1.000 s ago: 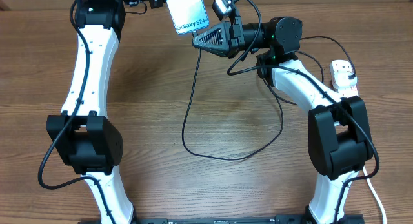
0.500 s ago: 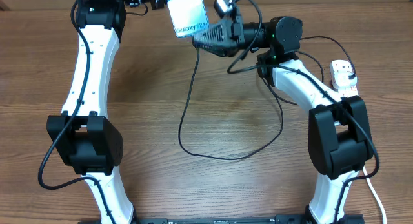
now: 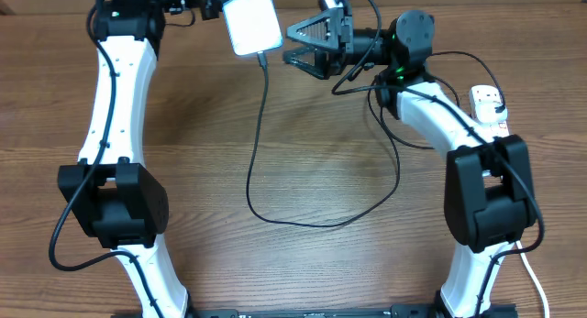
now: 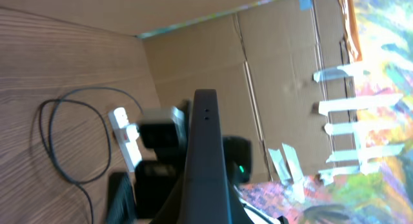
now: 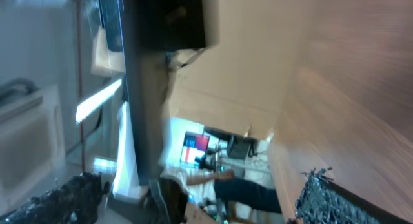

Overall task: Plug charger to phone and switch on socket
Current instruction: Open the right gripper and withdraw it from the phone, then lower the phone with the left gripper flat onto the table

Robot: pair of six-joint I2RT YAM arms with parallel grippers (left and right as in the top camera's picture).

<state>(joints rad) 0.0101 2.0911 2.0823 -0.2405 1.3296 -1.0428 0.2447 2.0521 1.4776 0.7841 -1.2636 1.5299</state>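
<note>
Gripping 1 phone [image 3: 251, 20], left gripper [image 3: 216, 1] clenched; 1 charger [image 3: 254, 144], 1 socket [image 3: 489, 107]; right gripper [image 3: 288, 45] spread wide.

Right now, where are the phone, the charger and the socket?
phone [image 3: 252, 20]: overhead view, lit screen.
charger [image 3: 321, 224]: overhead view, bottom of cable loop.
socket [image 3: 486, 103]: overhead view, visible white end.

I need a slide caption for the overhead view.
Left gripper holds the phone, charger hanging from it; right gripper, jaws open, alongside.

A brown wooden table [image 3: 202, 126] fills the view. A cardboard wall [image 4: 271, 69] with tape strips [image 4: 335, 74] stands behind its far edge.
</note>
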